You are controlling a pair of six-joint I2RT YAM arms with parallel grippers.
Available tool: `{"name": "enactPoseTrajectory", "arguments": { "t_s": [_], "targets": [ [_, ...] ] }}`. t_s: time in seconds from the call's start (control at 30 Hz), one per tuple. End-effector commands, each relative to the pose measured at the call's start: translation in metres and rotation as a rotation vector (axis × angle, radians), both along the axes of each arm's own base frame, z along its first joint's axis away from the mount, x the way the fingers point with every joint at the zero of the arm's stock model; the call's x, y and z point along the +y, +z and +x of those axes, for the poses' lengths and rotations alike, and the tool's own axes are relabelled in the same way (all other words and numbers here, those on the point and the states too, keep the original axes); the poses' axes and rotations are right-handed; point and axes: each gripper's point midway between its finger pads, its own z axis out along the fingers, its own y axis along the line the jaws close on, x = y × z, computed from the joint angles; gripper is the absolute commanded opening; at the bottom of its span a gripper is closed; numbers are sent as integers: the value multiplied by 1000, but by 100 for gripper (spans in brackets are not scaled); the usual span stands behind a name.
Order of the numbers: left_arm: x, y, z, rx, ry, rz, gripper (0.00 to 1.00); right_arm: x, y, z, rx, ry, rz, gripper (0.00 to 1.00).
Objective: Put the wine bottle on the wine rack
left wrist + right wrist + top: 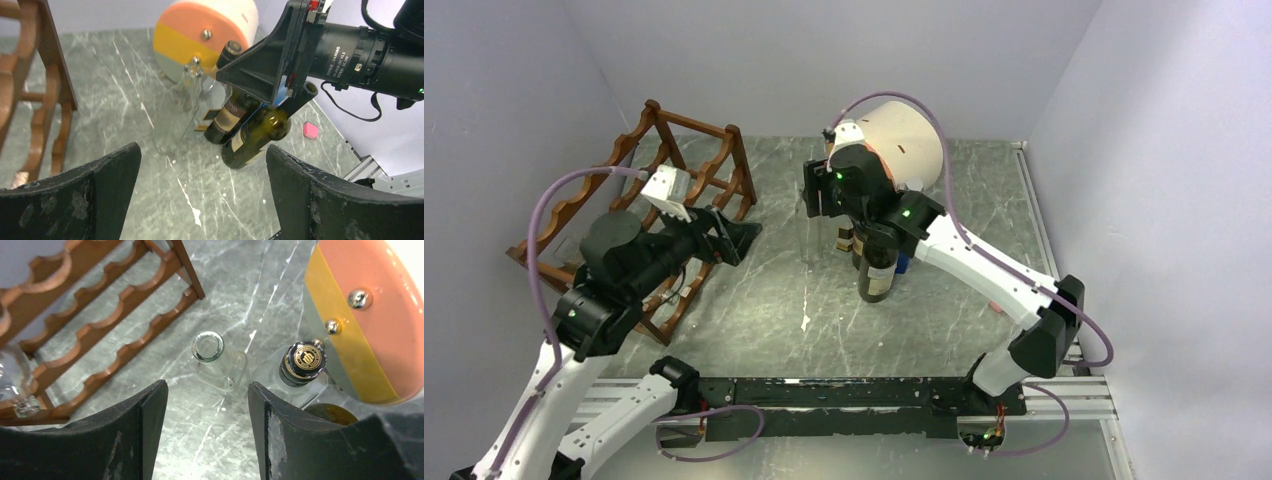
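The reddish-brown wine rack (686,170) stands at the far left; it also shows in the right wrist view (100,305). A dark green wine bottle (876,268) with a pale label stands upright mid-table, and shows in the left wrist view (257,135). A capped dark bottle (302,360) and a clear glass bottle (210,352) stand beside it. My right gripper (206,390) is open and empty, hovering over the clear bottle, next to the wine bottle. My left gripper (202,155) is open and empty, beside the rack and facing the bottles.
A round orange, yellow and grey drum (902,140) stands behind the bottles. A small pink block (310,130) lies right of them. A clear glass item (15,385) rests on the rack's low rail. Walls close in on the left, back and right.
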Motion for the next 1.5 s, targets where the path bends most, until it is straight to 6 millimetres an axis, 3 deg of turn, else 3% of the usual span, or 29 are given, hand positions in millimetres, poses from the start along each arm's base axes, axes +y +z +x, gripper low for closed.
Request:
{"name": "enactPoseTrajectory", "arguments": {
  "t_s": [0.0,0.23,0.43,0.67,0.97,1.17,1.3,1.47],
  "targets": [
    [-7,-14,8,74,19,-69,99,-1,-7,0,14,6,-49,62],
    [-11,-30,9,52,1,-72,99,12,-28,7,26,9,-107,61],
    [0,-39,12,40,58,-54,99,22,-41,22,22,-15,-161,62],
    [-2,-47,16,32,51,-38,99,29,-63,44,23,-78,-244,61],
    [-1,-58,18,19,38,35,99,39,-69,44,4,-22,-272,46],
    [-6,-61,15,2,1,45,99,40,-61,39,-9,6,-257,12],
    [-10,-67,19,8,-5,34,99,40,-43,21,-26,92,-216,0],
    [-40,-79,4,-15,-207,10,99,32,-31,-13,-30,211,-197,0]
  ]
}}
